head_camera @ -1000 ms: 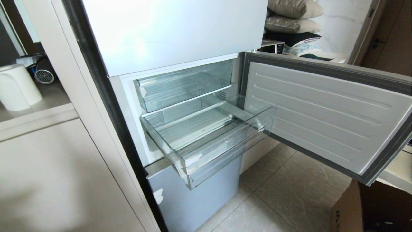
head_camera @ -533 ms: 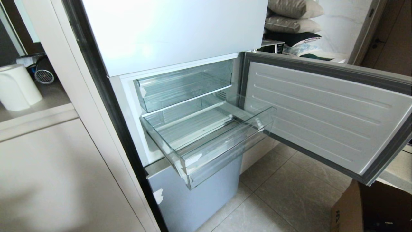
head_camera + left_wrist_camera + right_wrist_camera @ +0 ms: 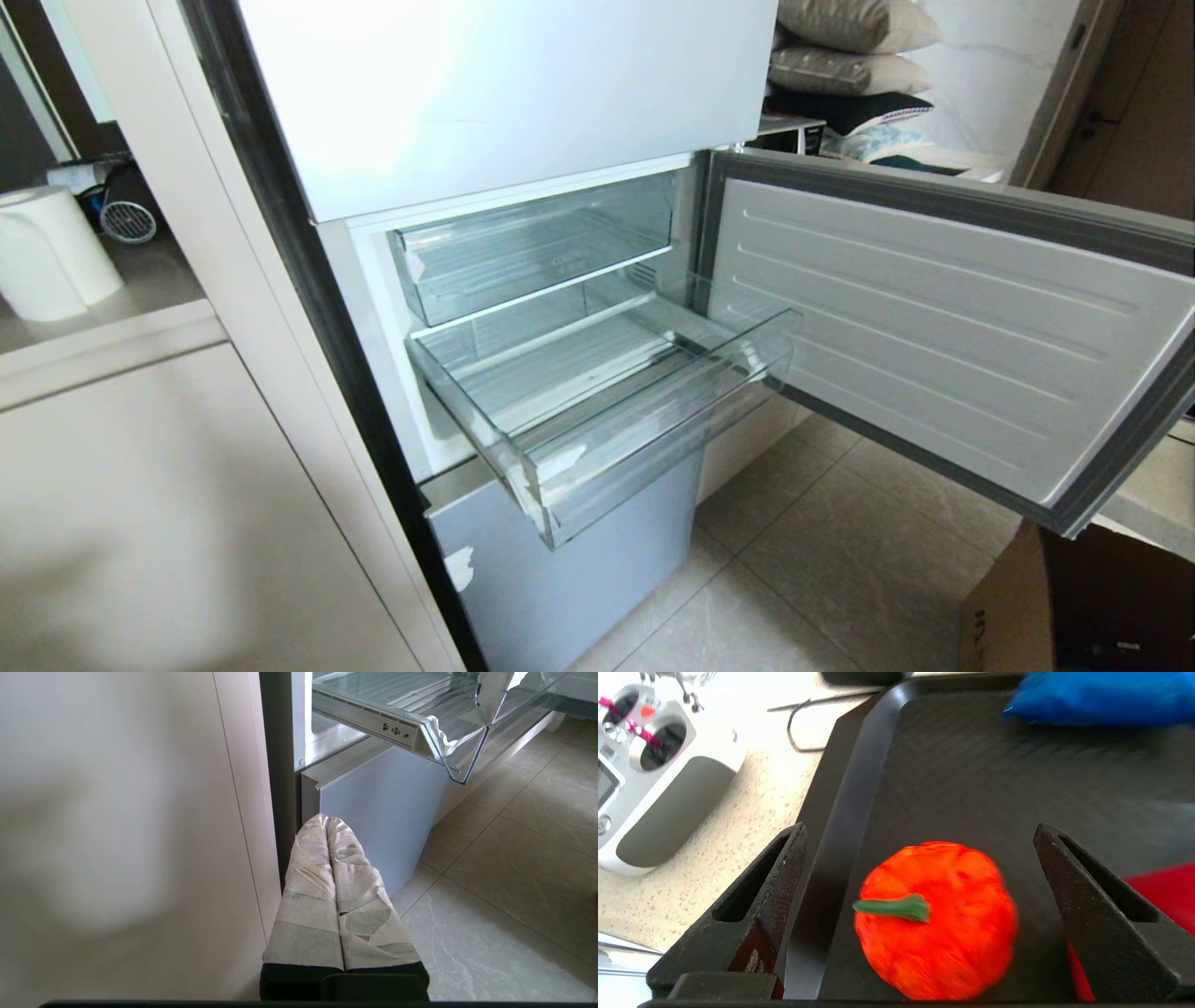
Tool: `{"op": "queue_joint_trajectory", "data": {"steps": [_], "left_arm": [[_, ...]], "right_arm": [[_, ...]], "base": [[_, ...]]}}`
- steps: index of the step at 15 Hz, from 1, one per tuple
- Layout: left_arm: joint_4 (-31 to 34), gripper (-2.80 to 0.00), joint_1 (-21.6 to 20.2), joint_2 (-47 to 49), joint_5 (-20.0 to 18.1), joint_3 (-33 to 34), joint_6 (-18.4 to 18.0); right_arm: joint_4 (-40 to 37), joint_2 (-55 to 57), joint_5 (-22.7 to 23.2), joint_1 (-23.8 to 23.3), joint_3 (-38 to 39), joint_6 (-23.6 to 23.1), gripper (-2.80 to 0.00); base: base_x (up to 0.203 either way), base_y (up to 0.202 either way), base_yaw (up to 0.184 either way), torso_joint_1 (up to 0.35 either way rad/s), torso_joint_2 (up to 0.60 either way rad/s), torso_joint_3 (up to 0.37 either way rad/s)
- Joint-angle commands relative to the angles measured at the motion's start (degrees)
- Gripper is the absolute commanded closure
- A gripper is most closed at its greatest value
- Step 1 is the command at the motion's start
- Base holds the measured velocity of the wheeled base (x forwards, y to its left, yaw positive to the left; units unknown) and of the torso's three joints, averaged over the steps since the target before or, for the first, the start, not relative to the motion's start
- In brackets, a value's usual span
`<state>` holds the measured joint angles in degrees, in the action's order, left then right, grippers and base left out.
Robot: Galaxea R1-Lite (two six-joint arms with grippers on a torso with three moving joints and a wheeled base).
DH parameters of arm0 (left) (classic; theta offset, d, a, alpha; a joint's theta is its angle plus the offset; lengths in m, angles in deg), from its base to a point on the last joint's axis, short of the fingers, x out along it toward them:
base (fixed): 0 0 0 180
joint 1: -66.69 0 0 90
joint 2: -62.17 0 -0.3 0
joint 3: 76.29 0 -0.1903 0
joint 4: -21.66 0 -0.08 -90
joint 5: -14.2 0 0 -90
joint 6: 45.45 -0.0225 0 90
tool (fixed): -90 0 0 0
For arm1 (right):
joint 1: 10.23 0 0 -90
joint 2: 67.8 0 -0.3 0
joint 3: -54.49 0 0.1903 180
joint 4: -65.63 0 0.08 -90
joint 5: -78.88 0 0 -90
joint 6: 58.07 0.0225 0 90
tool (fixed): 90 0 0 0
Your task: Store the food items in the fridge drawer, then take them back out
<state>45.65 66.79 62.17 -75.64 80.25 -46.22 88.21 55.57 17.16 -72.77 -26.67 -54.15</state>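
The clear fridge drawer point(image 3: 644, 420) is pulled out of the open fridge, with nothing in it; its corner point(image 3: 448, 742) also shows in the left wrist view. In the right wrist view a round red-orange food item point(image 3: 936, 919) with a green stem lies on a black tray point(image 3: 971, 774). My right gripper point(image 3: 920, 833) hangs open above it, one finger on each side, neither touching it. My left gripper point(image 3: 327, 820) is shut on nothing, low beside the fridge's blue-grey lower panel point(image 3: 383, 807). Neither arm shows in the head view.
The fridge door point(image 3: 934, 317) stands swung open to the right, and a shallower clear tray point(image 3: 532, 247) sits above the drawer. A cardboard box point(image 3: 1074, 607) is on the tiled floor. On the speckled counter next to the black tray lies a white remote controller point(image 3: 649, 765); in the tray are a blue thing point(image 3: 1101, 695) and a red thing point(image 3: 1167, 891).
Nothing has visibly changed in the head view; the drawer and door stand as before.
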Motion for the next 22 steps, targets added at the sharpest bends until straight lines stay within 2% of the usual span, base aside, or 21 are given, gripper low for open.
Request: {"op": "queue_joint_trajectory", "data": {"steps": [1, 18, 19, 22], "left_arm": [[-0.01, 0.0, -0.01, 0.03, 0.02, 0.01, -0.02], [-0.01, 0.0, -0.01, 0.09, 0.02, 0.01, -0.02], [0.0, 0.0, -0.01, 0.09, 0.02, 0.01, -0.02], [-0.01, 0.0, -0.01, 0.0, 0.02, 0.01, -0.02]], "right_arm": [[0.28, 1.53, 0.19, 0.84, -0.3, 0.04, -2.8], [0.2, 2.67, 0.02, 1.46, 1.37, -1.61, -2.8], [0.2, 2.61, 0.02, 1.54, 1.46, -1.72, 0.0], [0.2, 1.95, -0.07, 1.54, 2.32, -1.63, 0.0]], "base": [[0.0, 0.0, 0.0, 0.0, 0.0, 0.0], [0.0, 0.0, 0.0, 0.0, 0.0, 0.0], [0.0, 0.0, 0.0, 0.0, 0.0, 0.0], [0.0, 0.0, 0.0, 0.0, 0.0, 0.0]]}}
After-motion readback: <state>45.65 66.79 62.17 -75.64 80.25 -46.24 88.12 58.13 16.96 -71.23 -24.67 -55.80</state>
